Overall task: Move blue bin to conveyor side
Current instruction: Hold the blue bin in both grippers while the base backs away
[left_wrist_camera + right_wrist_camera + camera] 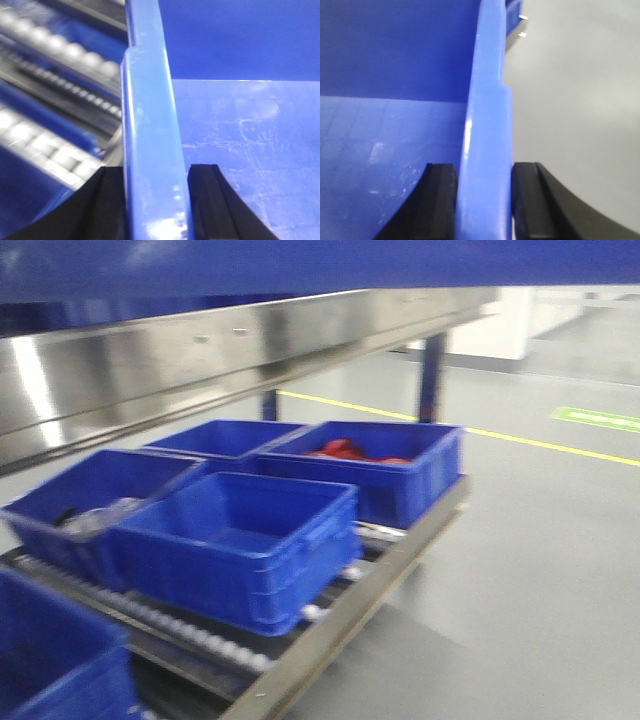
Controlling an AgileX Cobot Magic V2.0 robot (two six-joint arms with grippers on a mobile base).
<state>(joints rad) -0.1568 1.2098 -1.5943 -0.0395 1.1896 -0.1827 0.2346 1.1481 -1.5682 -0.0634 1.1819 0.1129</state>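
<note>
Have left gripper point(156, 202) clamped on the blue bin point(240, 150), with black pads point(202, 200) tight on both faces of its left side wall. Same on the other side: right gripper point(482, 202) closed over the right wall, with bin interior to the left and bare grey floor point(570, 100) to the right. Puts the bin between the two arms, spanning across them, side walls running near to far. Can't call either arm nearer, as both are loaded alike. Looks empty inside, only scuffs on the bottom. Just outside the left wall, seeing the roller rack point(55, 55), blurred. From the front, seeing that rack on the left with other blue crates point(240, 540), one holding red items point(345, 450), under a stainless shelf point(200, 350). Open floor to the right there. Reading the blue band along the top of the front view as probably the held bin, can't confirm. Can find the roller conveyor in the front and left wrist views, so it bears left. Judging this as carry phase, set-down not yet done. Expect to need both wrists translating together. Watch for skew, liable to twist the walls out of the pads.
</note>
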